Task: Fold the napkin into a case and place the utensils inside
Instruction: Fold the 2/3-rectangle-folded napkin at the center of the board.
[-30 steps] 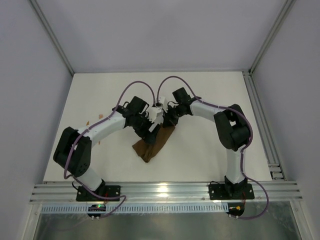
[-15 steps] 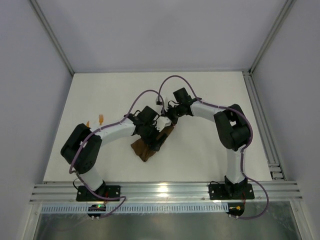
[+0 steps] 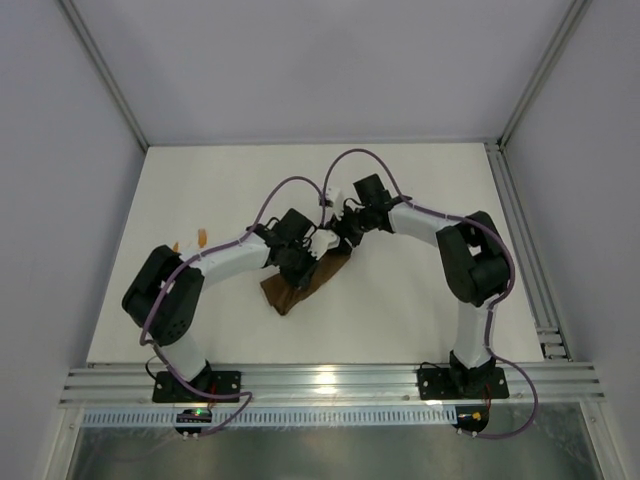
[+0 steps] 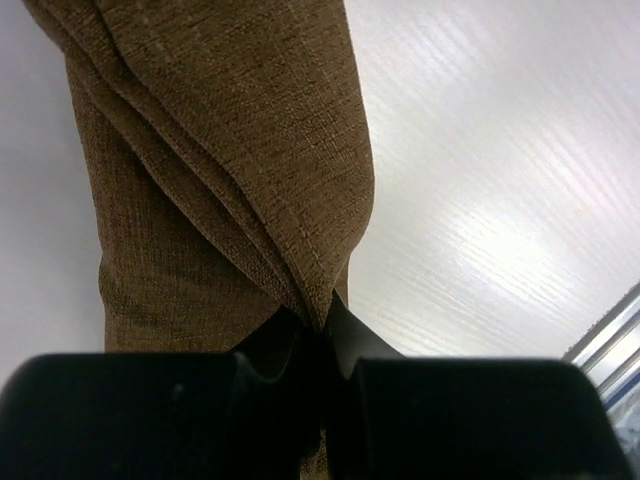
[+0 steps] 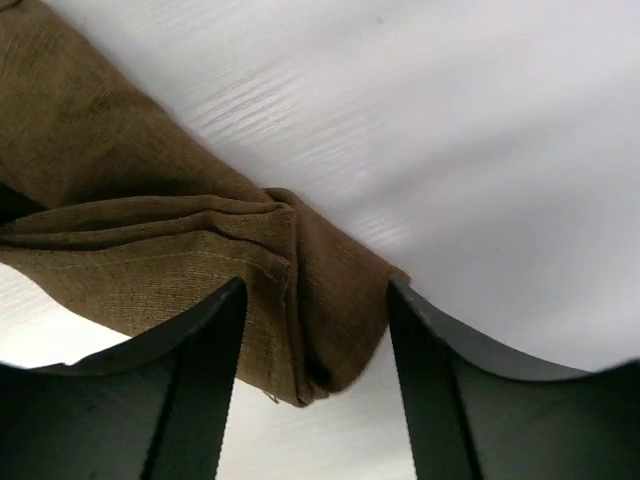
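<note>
The dark brown napkin (image 3: 300, 285) lies folded into a narrow oblong in the middle of the table, running from front left to back right. My left gripper (image 3: 308, 268) is shut on a layered fold of the napkin (image 4: 230, 150), with the cloth pinched between the jaws (image 4: 325, 325). At the back-right end, my right gripper (image 3: 338, 243) is open and straddles the napkin (image 5: 150, 240), a finger on each side (image 5: 315, 290). Two small orange-tan utensils (image 3: 200, 238) lie apart at the table's left, behind the left arm.
The white table (image 3: 420, 300) is boxed in by pale walls. An aluminium rail (image 3: 520, 240) runs along its right edge, and another rail (image 3: 330, 380) crosses the front by the arm bases. Purple cables loop above both wrists.
My left gripper came down onto the napkin and closed on its fold. My right gripper opened and let go of the napkin's back-right end.
</note>
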`<state>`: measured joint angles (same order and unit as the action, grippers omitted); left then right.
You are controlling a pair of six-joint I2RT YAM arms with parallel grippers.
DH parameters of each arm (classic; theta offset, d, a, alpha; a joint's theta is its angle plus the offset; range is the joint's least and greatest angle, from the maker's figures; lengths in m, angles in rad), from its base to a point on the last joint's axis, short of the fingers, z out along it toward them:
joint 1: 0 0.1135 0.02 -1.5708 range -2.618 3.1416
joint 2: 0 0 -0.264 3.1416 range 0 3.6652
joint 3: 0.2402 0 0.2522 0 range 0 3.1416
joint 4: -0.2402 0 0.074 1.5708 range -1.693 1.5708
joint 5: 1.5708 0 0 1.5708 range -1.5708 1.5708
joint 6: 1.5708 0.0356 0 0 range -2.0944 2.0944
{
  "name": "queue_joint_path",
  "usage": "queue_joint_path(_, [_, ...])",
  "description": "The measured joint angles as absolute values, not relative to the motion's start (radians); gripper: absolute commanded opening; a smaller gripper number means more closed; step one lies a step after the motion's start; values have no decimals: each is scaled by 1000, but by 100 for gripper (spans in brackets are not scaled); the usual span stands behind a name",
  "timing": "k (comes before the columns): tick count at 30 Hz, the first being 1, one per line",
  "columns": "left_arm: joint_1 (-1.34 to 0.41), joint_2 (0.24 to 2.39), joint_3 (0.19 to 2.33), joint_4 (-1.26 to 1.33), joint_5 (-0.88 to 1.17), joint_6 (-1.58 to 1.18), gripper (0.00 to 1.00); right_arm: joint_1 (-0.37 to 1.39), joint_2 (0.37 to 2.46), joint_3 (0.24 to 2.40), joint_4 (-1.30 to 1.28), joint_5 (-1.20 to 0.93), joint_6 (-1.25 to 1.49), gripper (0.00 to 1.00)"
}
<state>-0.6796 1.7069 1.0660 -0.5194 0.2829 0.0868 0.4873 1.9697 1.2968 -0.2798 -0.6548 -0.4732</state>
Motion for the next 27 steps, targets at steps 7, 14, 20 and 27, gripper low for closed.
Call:
queue_joint_path(7, [-657, 1695, 1071, -535, 363, 84, 9, 444, 1747, 1189, -171, -508, -362, 99])
queue_joint_path(14, [-635, 1695, 1075, -532, 372, 81, 17, 456, 1250, 789, 225, -191, -242, 99])
queue_joint_path(20, [-635, 1695, 1076, -532, 384, 81, 18, 449, 1164, 695, 319, 0, 1, 92])
queue_joint_path(27, [-634, 1703, 1077, -532, 387, 81, 20, 489, 1276, 564, 324, -98, 479, 78])
